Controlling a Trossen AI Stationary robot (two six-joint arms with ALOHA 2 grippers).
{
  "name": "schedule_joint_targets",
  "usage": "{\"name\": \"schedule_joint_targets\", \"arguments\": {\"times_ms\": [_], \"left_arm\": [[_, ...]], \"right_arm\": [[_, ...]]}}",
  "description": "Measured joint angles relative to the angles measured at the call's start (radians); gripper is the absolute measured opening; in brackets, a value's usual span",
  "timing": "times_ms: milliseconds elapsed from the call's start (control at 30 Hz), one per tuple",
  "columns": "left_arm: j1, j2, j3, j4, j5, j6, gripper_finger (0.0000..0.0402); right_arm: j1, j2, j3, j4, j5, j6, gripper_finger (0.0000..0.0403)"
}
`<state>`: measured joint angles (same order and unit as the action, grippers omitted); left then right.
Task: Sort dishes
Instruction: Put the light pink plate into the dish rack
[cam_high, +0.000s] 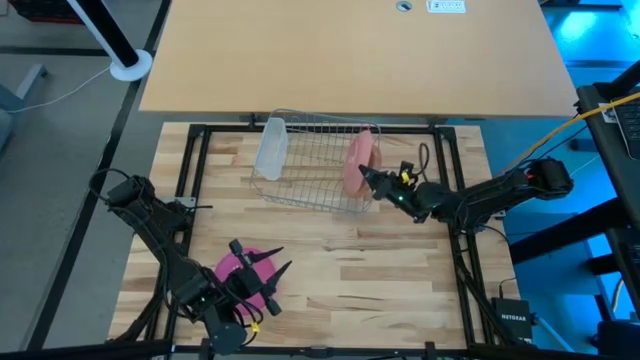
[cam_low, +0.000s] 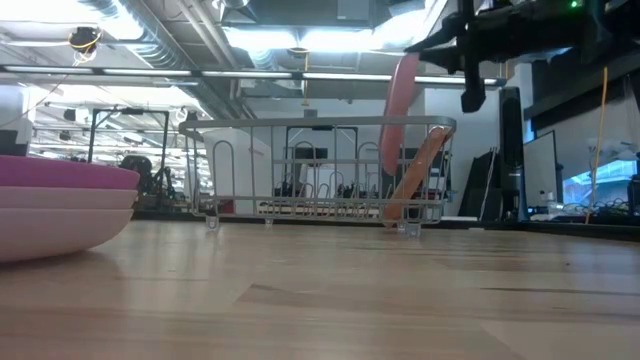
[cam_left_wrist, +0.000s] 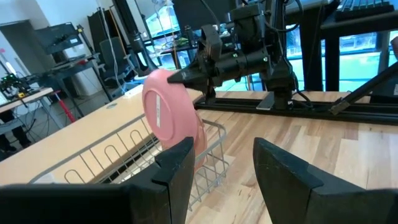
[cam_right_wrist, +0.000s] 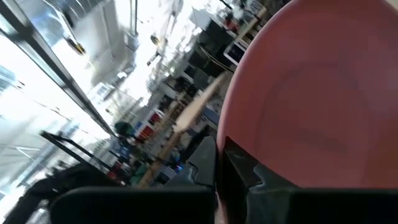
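Peach-pink plate (cam_high: 358, 158), held on edge with the right gripper (cam_high: 368, 180) fingers closed on its rim, is poised directly above the wire rack (cam_high: 310, 165) slots beside the tan plate (cam_low: 418, 180), while the left gripper (cam_high: 255, 272), fingers spread and empty, is kept over the magenta plate (cam_high: 240, 268) on the table (cam_high: 380, 270).

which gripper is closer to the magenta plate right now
Left. The left gripper hovers right over the magenta plate, jaws open. The right gripper is far off at the rack, holding the peach plate.
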<state>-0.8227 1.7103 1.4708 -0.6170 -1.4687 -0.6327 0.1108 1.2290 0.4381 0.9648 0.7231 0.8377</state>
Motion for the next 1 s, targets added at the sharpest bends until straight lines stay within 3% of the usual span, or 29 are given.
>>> {"name": "schedule_joint_targets", "arguments": {"times_ms": [1000], "left_arm": [[0.004, 0.0, 0.0, 0.0, 0.0, 0.007, 0.0155]], "right_arm": [[0.001, 0.0, 0.0, -0.049, -0.088, -0.03, 0.0007]]}}
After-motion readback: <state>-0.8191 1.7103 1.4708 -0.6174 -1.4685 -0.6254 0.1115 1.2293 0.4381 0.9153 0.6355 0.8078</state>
